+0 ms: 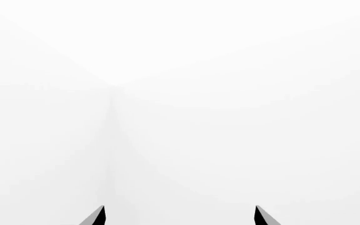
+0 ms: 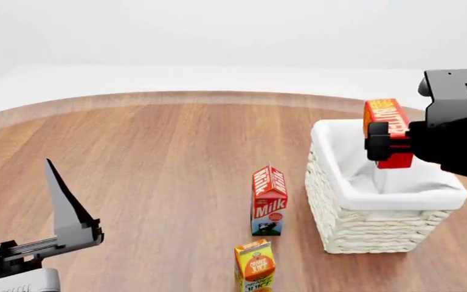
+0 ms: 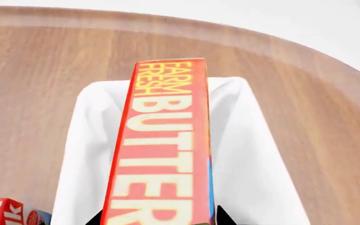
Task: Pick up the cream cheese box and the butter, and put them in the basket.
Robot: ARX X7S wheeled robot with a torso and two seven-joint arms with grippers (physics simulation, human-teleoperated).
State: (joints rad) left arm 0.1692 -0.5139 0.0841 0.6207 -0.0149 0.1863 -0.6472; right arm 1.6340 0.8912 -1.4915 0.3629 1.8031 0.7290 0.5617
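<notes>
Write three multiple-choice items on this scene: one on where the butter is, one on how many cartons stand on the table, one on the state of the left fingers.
1. Where is the butter?
A. Lying on the table beside the milk carton
B. Held over the basket
C. Resting on the basket's floor

2. How many cartons stand on the table outside the basket?
A. Two
B. Three
C. None

3. How do the left fingers stand?
A. Shut on a box
B. Apart, with nothing between them
C. Shut on nothing

Key: 1 B, the right gripper clamps the butter above the white liner in the head and right wrist views. 2 A, only the milk carton and the orange juice carton stand there. 3 B, the left wrist view shows the two tips wide apart against blank white.
</notes>
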